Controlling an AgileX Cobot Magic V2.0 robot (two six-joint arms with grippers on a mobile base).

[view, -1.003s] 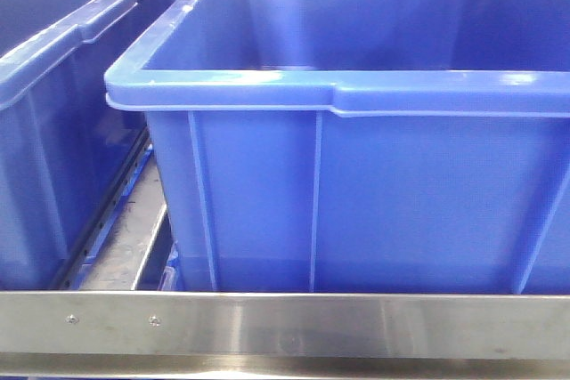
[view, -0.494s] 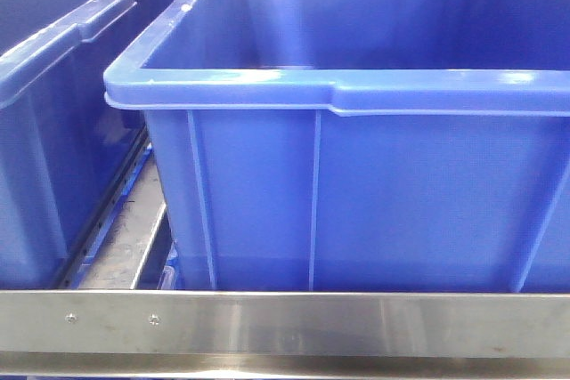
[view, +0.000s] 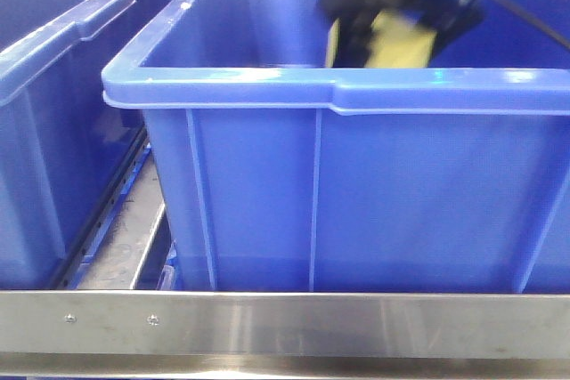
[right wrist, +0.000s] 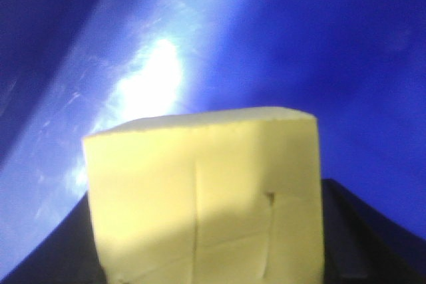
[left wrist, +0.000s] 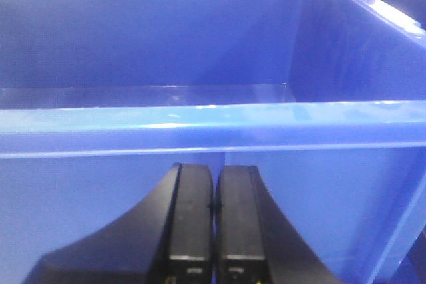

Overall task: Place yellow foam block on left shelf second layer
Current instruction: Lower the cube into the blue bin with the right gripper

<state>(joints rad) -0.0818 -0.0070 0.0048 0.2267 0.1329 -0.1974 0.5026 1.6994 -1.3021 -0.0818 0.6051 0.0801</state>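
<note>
The yellow foam block (view: 403, 49) hangs tilted inside the large blue bin (view: 356, 91), just behind its front rim, with my right gripper (view: 398, 24) shut on it from above. In the right wrist view the yellow foam block (right wrist: 206, 191) fills the frame between the two black fingers (right wrist: 363, 231), with a faint seam down its face and the bin's blue wall behind it. My left gripper (left wrist: 214, 172) is shut with nothing in it, low in front of the outer wall of a blue bin (left wrist: 213, 124). The steel front rail (view: 285, 322) of the shelf runs along the bottom.
A second blue bin (view: 53, 42) stands to the left of the large one. A narrow gap with metal rails (view: 125, 229) lies between them. A cable (view: 534, 20) trails from the right arm over the bin's right side.
The right gripper with the yellow block has come into the front view from above, into the large bin, where nothing showed before. The bins have not moved.
</note>
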